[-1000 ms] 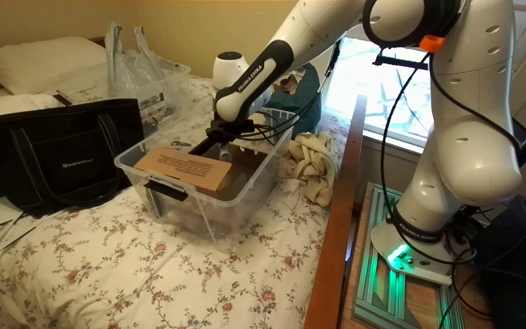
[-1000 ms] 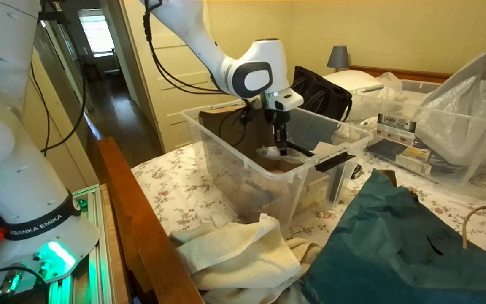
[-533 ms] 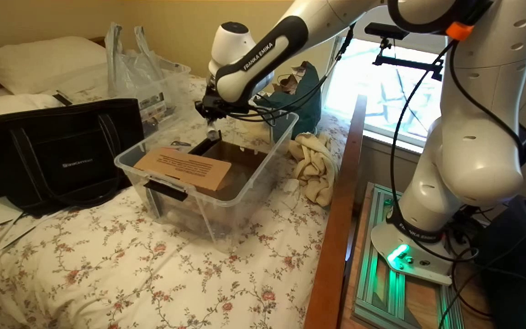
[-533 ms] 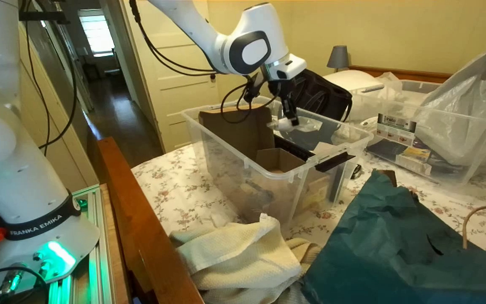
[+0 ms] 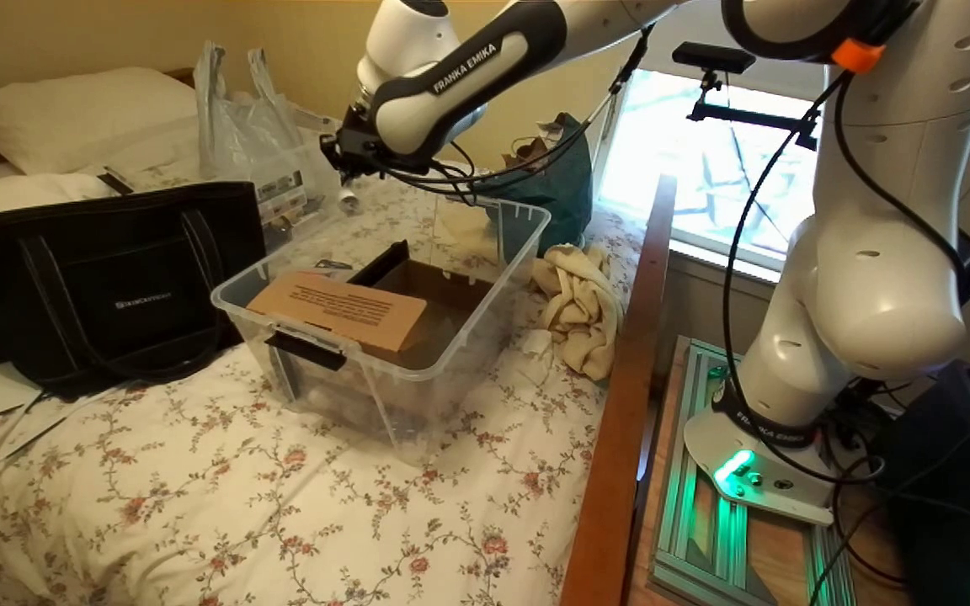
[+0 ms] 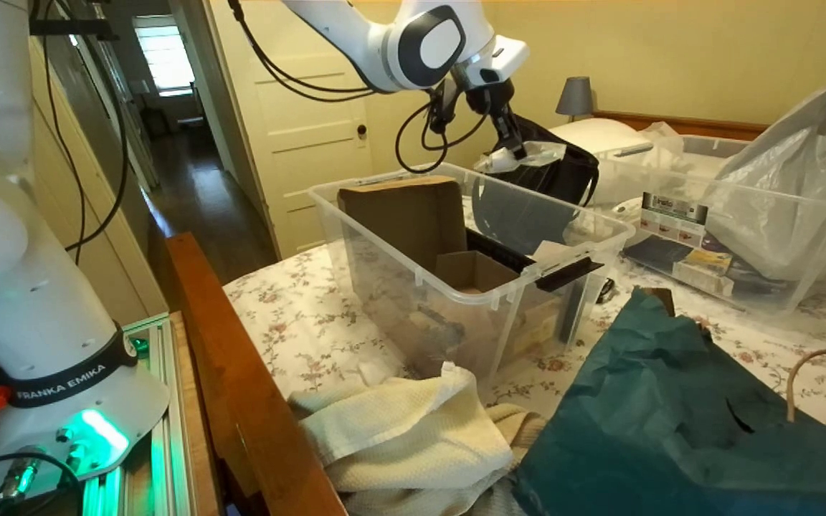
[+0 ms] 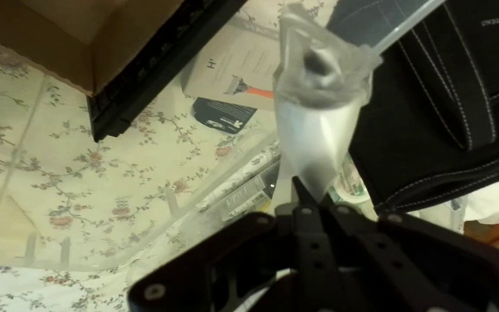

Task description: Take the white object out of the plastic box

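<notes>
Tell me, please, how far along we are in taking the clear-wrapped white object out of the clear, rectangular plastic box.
Done: the white object appears to be above the rim of the plastic box. In hand: the black two-fingered gripper is shut on it. Left: probably carrying it aside and releasing it, as it hangs in the air.

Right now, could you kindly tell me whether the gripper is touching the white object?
Touching: the wrist view shows the gripper pinching the white object at its near end.
</notes>
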`<state>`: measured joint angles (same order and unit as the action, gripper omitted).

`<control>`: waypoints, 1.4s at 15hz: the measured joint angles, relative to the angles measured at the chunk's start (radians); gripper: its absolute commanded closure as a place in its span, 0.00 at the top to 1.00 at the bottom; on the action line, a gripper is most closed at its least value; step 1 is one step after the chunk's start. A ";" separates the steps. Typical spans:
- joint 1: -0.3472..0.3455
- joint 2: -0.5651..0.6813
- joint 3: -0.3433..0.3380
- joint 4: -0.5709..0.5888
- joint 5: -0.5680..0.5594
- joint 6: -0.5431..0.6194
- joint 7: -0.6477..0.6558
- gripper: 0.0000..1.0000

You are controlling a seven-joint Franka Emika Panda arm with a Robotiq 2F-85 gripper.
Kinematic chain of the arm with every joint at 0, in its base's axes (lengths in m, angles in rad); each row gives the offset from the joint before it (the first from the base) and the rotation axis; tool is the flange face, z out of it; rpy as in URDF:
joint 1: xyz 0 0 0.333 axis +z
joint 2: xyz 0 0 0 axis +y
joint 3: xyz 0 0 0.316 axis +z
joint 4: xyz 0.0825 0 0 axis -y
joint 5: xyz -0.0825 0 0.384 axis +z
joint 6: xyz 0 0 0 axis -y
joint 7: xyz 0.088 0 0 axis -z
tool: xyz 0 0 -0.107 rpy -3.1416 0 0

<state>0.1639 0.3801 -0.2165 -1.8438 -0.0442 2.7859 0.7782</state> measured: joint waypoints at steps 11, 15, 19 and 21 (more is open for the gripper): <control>-0.044 0.313 0.030 0.503 0.026 -0.244 0.002 0.54; -0.050 0.395 0.031 0.613 0.026 -0.296 -0.001 0.80; -0.067 0.387 0.058 0.616 0.027 -0.311 -0.052 1.00; -0.073 0.362 0.071 0.596 0.027 -0.328 -0.099 1.00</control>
<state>0.0910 0.7417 -0.1452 -1.2474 -0.0177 2.4576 0.6790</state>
